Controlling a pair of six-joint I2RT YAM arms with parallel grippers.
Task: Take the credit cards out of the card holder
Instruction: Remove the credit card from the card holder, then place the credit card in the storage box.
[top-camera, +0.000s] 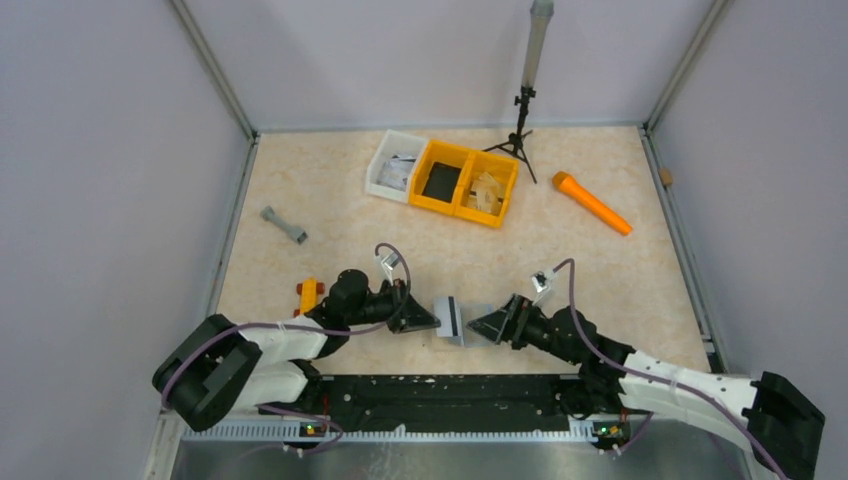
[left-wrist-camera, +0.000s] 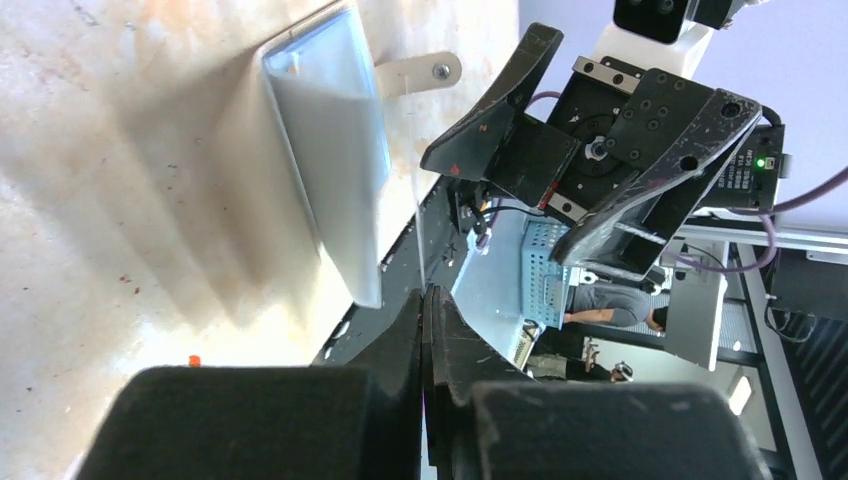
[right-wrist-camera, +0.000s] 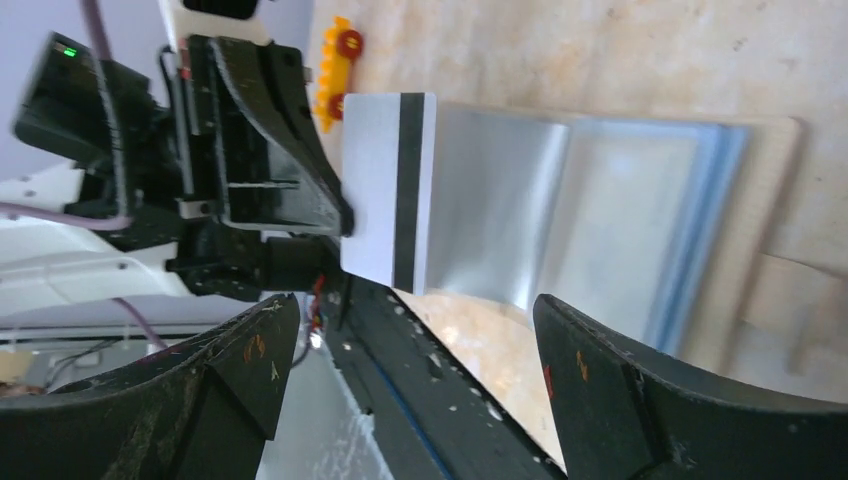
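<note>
Left jaws pinch a card (right-wrist-camera: 385, 190); right jaws gape, card holder (right-wrist-camera: 620, 220) lying between.

Card (right-wrist-camera: 385, 190) in left hand (top-camera: 430, 322); card holder (right-wrist-camera: 560, 220) between it and right hand (top-camera: 473, 324)

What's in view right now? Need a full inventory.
card holder: 1, silvery with tan edge, on the table, near centre
card: 1, white with black stripe, at the holder's left end
yellow bins: 2, yellow, far centre, side by side
white bin: 1, white, left of the yellow bins
tripod: 1, black, far edge
orange tool: 1, orange, far right
dumbbell-shaped piece: 1, grey, far left
toy piece: 1, yellow with red discs, by the left arm
left gripper: 1, black, shut on the card
right gripper: 1, black, open, facing the holder
</note>
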